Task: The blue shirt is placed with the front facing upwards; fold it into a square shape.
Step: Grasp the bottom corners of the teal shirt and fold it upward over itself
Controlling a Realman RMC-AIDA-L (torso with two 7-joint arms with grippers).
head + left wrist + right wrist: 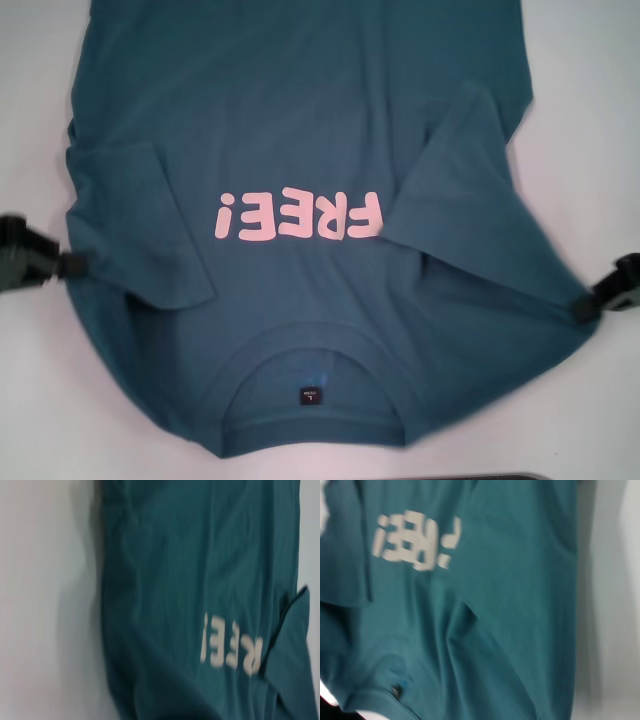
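The blue shirt (300, 120) lies front up on the white table, its pink "FREE!" lettering (298, 215) upside down to me and the collar with its dark label (311, 395) nearest me. Both sleeves (140, 220) (460, 190) are folded in over the chest. My left gripper (70, 265) is at the shirt's left shoulder edge, shut on the fabric. My right gripper (585, 305) pinches the right shoulder edge, and creases run toward it. Both wrist views show the shirt (200, 555) (510, 580) close up, with no fingers visible.
Bare white table (590, 130) shows on both sides of the shirt and near the front corners. A dark strip (470, 477) runs along the table's near edge.
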